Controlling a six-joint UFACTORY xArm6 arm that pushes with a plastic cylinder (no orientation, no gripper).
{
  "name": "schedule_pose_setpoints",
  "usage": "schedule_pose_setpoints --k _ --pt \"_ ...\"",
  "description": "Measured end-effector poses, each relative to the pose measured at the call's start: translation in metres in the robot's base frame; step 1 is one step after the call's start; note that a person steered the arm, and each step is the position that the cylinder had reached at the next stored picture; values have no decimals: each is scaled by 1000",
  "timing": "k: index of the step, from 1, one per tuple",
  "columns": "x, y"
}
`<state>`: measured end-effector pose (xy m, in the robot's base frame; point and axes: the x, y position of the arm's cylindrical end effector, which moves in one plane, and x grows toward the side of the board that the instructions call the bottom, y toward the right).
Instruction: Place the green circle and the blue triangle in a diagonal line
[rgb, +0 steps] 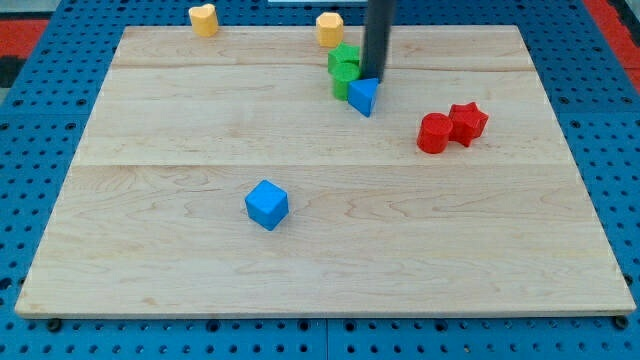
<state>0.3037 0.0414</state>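
The blue triangle (364, 96) lies on the wooden board (200, 140) near the top centre. Two green blocks touch it on its left: one (345, 58) higher up and one (343, 80) just below it; the lower one is the circle. My tip (375, 78) comes down from the view's top and ends right at the blue triangle's upper edge, just right of the green blocks.
A blue cube (266, 204) sits left of centre, lower down. Two red blocks touch at the right: a rounded one (434, 133) and a star-like one (467, 122). A yellow block (330, 28) and another yellow block (203, 19) sit at the top edge.
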Motion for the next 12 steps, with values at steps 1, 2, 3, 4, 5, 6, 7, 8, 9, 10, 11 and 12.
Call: schedule_pose_setpoints --k 1,2,3,4,5,6,7,8,9,10,11,12 --pt "6 -16" --pt "36 -16" --pt "57 -15" --pt "58 5" --pt "48 33" --pt "32 73" --pt "31 113" --pt "39 139" --pt "26 156" --pt "5 156" --pt "-17 159" --pt "-46 164"
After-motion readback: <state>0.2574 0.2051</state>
